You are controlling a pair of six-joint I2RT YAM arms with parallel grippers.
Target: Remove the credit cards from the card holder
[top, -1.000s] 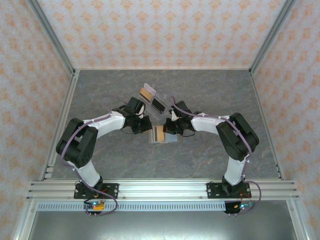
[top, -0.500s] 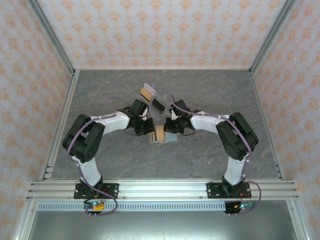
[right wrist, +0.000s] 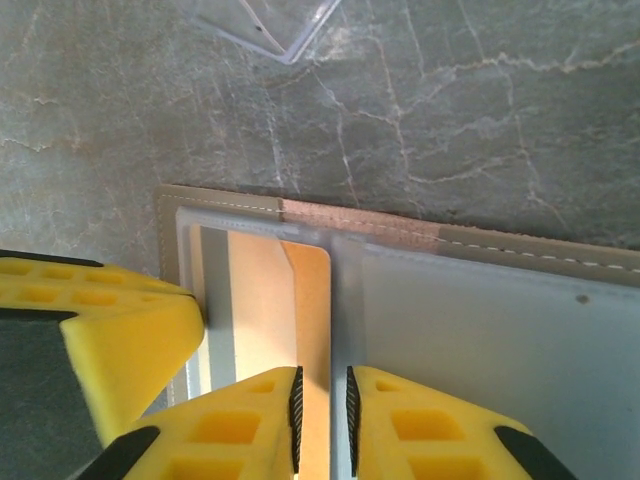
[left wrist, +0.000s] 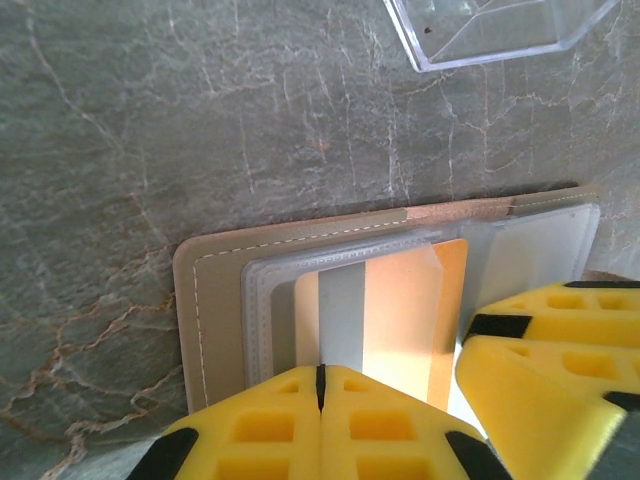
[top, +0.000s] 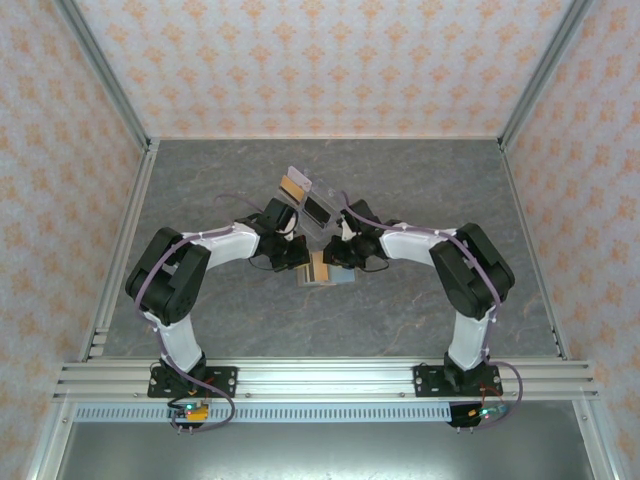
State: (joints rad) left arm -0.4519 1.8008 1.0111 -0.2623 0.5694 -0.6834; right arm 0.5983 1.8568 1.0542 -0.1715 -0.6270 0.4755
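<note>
The card holder (top: 340, 279) is a tan stitched folder with clear sleeves, lying open and flat on the table between both grippers. One credit card (left wrist: 400, 320), orange with a grey stripe, sits in a sleeve (right wrist: 262, 300) near the fold. My left gripper (left wrist: 321, 372) is shut, its yellow tips meeting over the near edge of that sleeve; whether they pinch the plastic is unclear. My right gripper (right wrist: 321, 400) stands just beside it with a narrow gap between its jaws, over the card's edge and the fold. In the top view the left gripper (top: 298, 252) and right gripper (top: 335, 255) almost touch.
A clear plastic box (top: 305, 195) showing a tan and a black rectangle stands just behind the holder, its corner (left wrist: 490, 30) close to the grippers. Grey marbled table (top: 220, 190) lies all round, bounded by patterned walls and metal rails.
The left arm has swung in towards the holder and its jaws have closed fully. The right jaws have parted slightly from shut. The holder has stayed put.
</note>
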